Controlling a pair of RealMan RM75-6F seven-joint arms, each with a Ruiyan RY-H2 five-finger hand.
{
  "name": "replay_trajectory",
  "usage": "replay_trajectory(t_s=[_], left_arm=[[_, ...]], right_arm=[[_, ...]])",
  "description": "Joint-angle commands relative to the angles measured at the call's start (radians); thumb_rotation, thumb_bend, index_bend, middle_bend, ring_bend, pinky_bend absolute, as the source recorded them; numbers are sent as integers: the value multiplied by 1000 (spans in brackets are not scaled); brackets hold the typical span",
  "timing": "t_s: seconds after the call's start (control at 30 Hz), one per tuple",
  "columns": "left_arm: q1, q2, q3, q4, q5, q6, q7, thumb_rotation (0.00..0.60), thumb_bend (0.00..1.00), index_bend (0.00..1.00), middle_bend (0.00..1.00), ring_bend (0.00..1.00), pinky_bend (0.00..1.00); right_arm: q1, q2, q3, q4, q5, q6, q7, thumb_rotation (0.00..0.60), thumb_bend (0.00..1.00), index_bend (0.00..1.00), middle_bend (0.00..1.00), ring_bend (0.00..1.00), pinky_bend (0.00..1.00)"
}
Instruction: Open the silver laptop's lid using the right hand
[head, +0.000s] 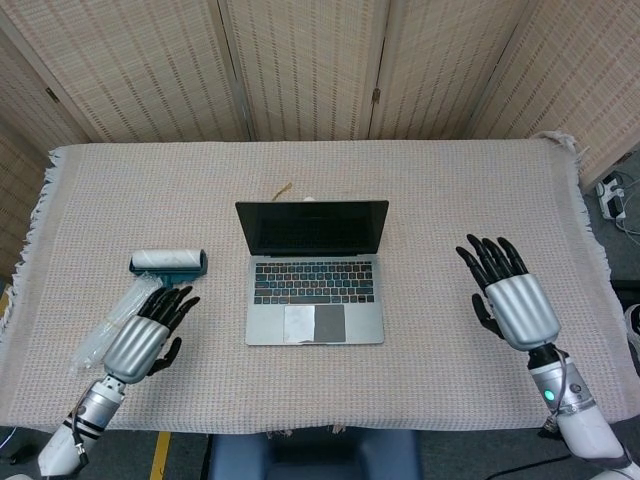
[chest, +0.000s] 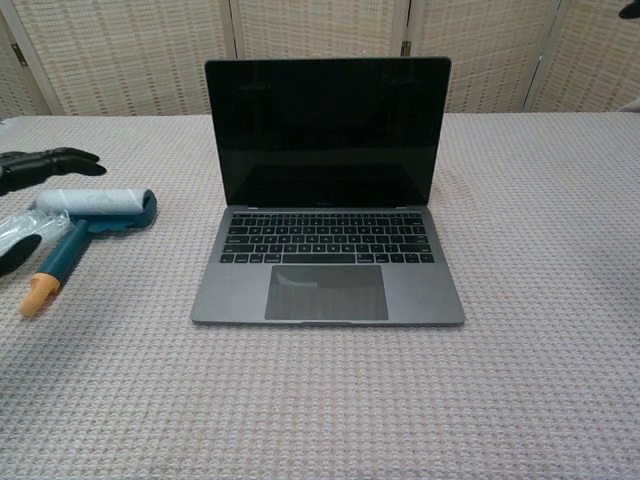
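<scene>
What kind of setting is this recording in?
Probably a staged lab or test room: a cloth-covered table holding a laptop, lint roller and clear plastic wrapper, with woven screens behind.
</scene>
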Motion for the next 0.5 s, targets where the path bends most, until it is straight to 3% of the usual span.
replay_trajectory(t_s=[0.03, 0.23, 0.5], left_arm=[[53, 40, -15, -8, -22, 66, -61, 600, 665, 34, 0, 9, 0], [143, 82, -17, 15, -43, 166, -123, 600, 665, 42, 1, 11, 0], [238, 98, 12, 26, -5, 260, -126, 600, 666, 49, 7, 13, 0]], right_arm=[[-84, 10, -45, 68, -61, 73, 93, 600, 622, 0, 0, 0, 0], [-185, -21, -73, 179, -115, 145, 242, 600, 621, 0, 0, 0, 0], [-280, -68, -70, 268, -136, 217, 322, 600, 622, 0, 0, 0, 0]])
